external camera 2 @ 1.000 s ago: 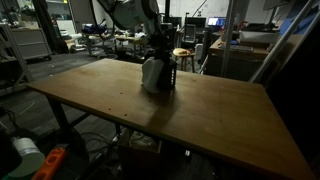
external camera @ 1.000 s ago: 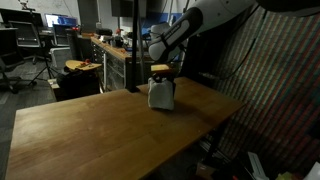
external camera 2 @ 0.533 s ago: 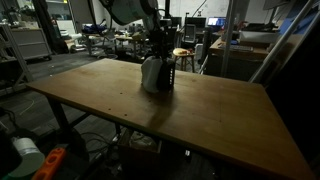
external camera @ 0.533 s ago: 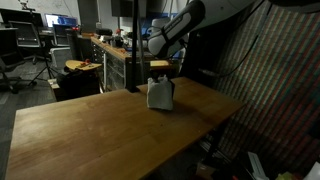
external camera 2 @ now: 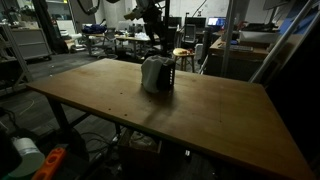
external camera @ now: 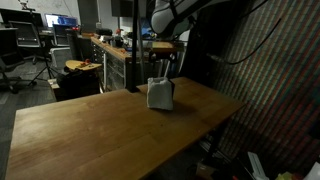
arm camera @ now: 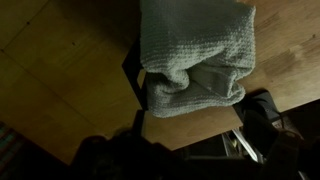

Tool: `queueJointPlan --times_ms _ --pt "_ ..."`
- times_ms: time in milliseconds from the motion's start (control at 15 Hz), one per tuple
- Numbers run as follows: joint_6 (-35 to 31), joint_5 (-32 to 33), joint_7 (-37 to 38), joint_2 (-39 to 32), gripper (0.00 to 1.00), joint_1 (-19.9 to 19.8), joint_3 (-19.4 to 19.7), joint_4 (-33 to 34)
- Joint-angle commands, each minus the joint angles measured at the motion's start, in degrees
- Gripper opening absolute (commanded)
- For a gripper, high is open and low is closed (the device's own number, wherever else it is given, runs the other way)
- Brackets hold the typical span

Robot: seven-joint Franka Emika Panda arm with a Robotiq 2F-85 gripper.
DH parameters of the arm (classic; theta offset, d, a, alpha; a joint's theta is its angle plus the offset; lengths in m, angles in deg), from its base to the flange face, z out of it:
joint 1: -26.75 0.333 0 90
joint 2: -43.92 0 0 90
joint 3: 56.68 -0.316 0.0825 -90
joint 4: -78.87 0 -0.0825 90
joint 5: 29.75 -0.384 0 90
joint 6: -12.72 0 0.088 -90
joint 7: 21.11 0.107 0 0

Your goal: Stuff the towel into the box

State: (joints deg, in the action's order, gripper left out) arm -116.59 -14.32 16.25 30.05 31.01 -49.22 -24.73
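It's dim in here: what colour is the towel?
Light grey, with a knitted, ribbed texture; the wrist view shows the towel best.

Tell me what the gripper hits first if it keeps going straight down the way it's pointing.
Most likely the towel, bunched at the top of the box. The gripper hangs above it, but depth is hard to judge in these dark frames.

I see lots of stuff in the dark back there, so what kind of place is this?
Probably a robot lab or workshop. There is a big wooden table, cluttered workbenches behind it, and an office chair off to the side.
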Motion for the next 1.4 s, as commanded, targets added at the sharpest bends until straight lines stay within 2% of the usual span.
queueJointPlan --times_ms 0,267,600,1333 --pt "0.6 -0.16 -2.7 3.39 0.7 -0.22 -1.75 -3.31" --pt "0.64 -0.28 -3.67 3.78 0.37 -0.23 -2.95 -4.25" --pt "0.85 -0.36 -4.62 3.34 0.0 -0.46 -3.26 -4.21" --pt "2.05 -0.47 -5.14 -3.07 0.0 -0.24 -3.17 -1.81"
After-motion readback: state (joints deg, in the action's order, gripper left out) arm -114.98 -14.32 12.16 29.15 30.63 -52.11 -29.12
